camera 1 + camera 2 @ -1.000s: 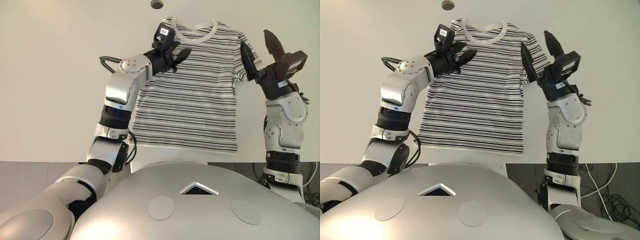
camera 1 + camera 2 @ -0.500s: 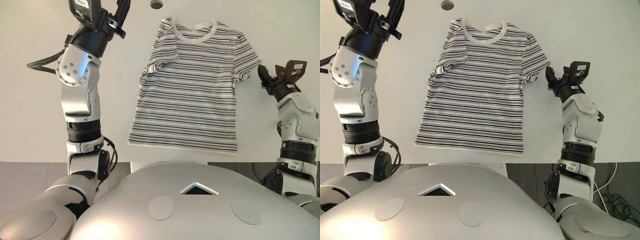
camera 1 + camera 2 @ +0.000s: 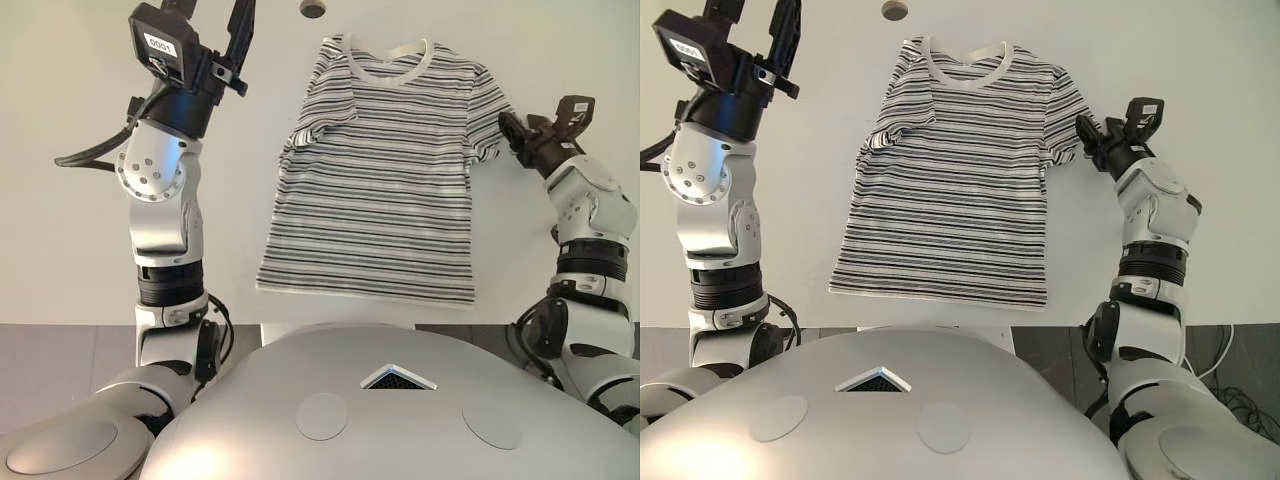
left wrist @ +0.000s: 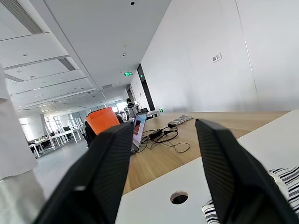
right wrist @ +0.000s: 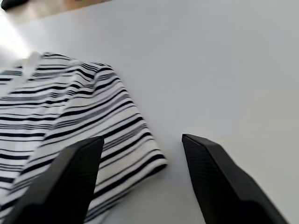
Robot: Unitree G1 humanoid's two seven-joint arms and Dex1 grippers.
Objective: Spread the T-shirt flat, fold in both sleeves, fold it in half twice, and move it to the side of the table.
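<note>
Striped T-shirt (image 3: 385, 190) flat on table (image 3: 80, 250) | right gripper (image 3: 512, 135) beside sleeve (image 3: 490, 105)

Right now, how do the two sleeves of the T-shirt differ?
The left sleeve is folded inward; the right sleeve lies spread outward. The open right gripper is close beside the right sleeve, while the open left gripper is held high, far from the left sleeve. Both sleeves are striped.
</note>
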